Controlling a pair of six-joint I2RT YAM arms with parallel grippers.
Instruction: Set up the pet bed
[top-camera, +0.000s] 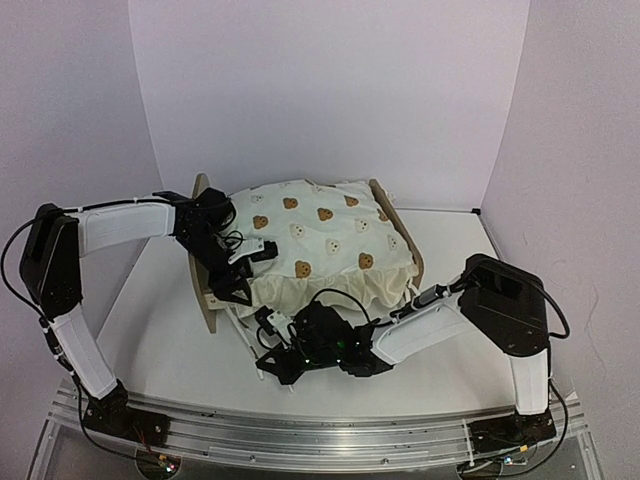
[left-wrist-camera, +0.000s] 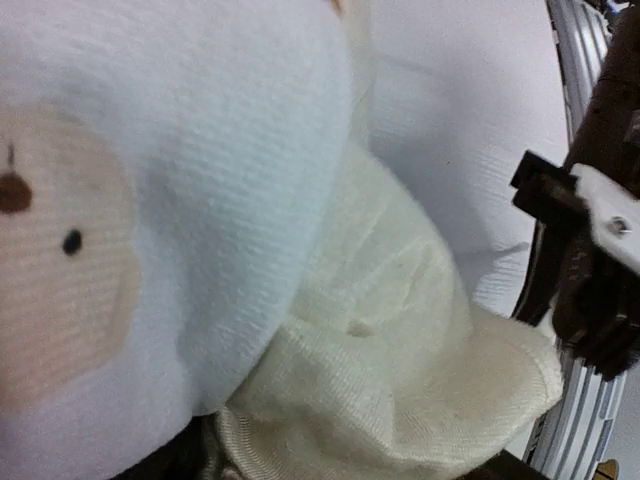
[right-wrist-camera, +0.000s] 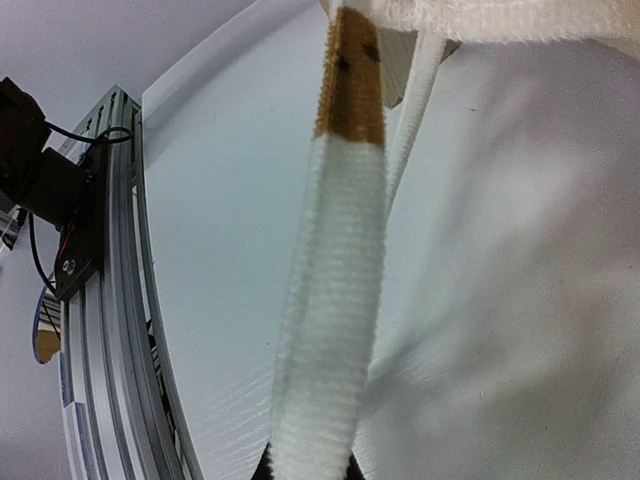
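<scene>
The pet bed (top-camera: 204, 300), a light-wood frame, stands mid-table with its footboard (top-camera: 397, 222) to the right. Cream bear-print bedding (top-camera: 320, 235) lies heaped over it, its ruffle hanging along the front. My left gripper (top-camera: 237, 285) is pressed into the bedding at the bed's front left corner. In the left wrist view bear-print fleece (left-wrist-camera: 180, 200) and cream ruffle (left-wrist-camera: 400, 350) hide its fingers. My right gripper (top-camera: 272, 362) sits low in front of the bed, shut on a narrow fabric tie that runs up from the gripper (right-wrist-camera: 308, 472) to the bed.
The white table (top-camera: 170, 340) stretches around the bed, closed in by white walls behind and at the sides. An aluminium rail (top-camera: 320, 430) carrying both arm bases runs along the near edge. The right arm's wrist (left-wrist-camera: 590, 250) shows close to the ruffle.
</scene>
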